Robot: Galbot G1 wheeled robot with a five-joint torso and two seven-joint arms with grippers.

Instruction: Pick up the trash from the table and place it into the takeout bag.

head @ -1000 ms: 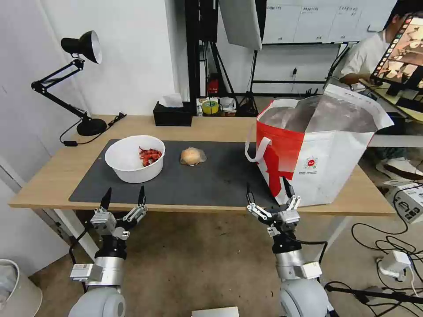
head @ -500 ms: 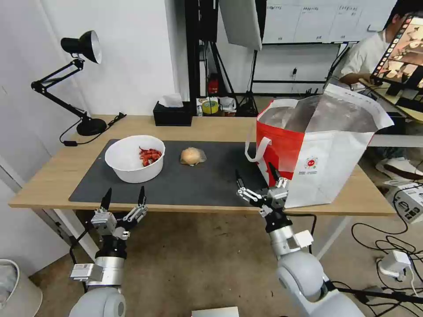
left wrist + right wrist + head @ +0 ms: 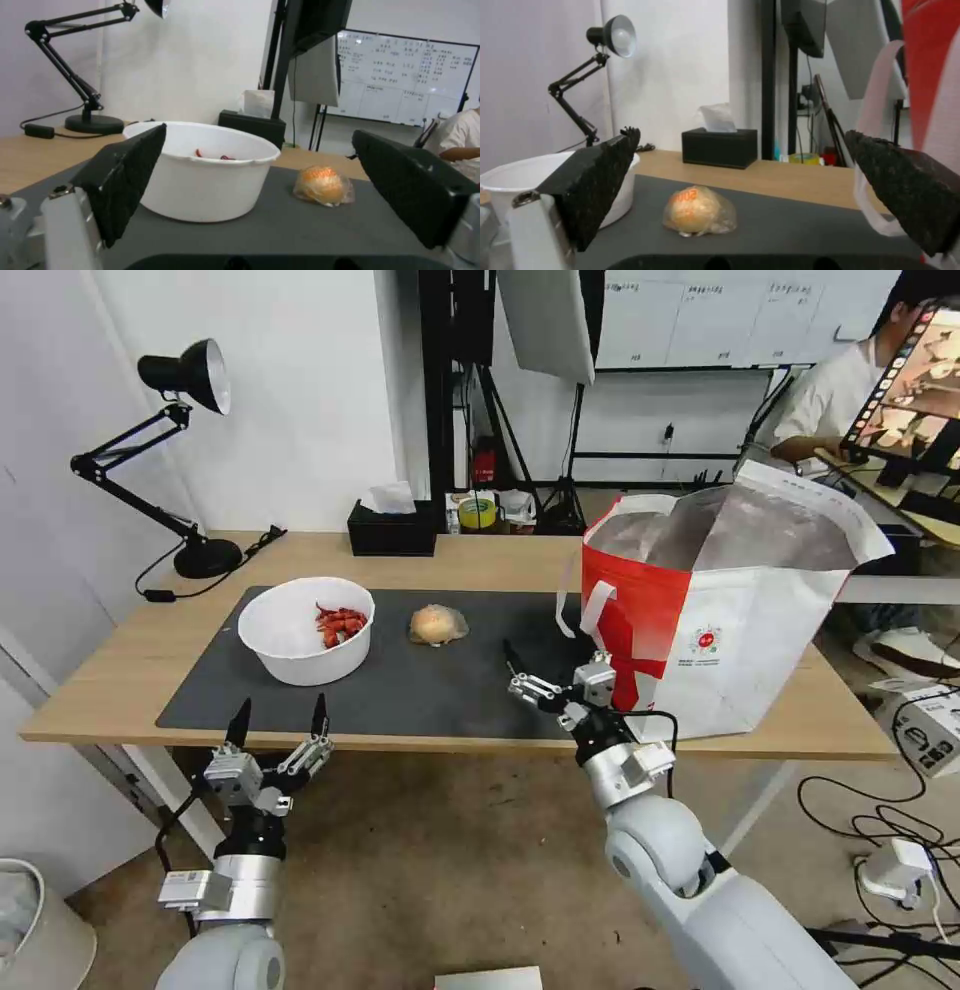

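A white bowl (image 3: 305, 632) with red shells stands on the left of the dark grey mat (image 3: 450, 690) on the table (image 3: 110, 670). A beige bun (image 3: 437, 624) in clear wrap lies at mid-mat. The red-and-white takeout bag (image 3: 720, 610) stands open at the table's right end. My right gripper (image 3: 553, 665) is open above the mat's front edge, just left of the bag, facing the bun (image 3: 699, 212) between its fingers' line. The left gripper (image 3: 283, 710) hangs open at the table's front edge, in front of the bowl (image 3: 210, 176).
A black tissue box (image 3: 392, 528) sits at the table's back edge. A black desk lamp (image 3: 190, 370) stands at the back left corner, its cord trailing on the wood. The bag's white loop handle (image 3: 590, 605) hangs toward the mat.
My right gripper has swung left and forward over the mat, toward the bun. The left arm has stayed put.
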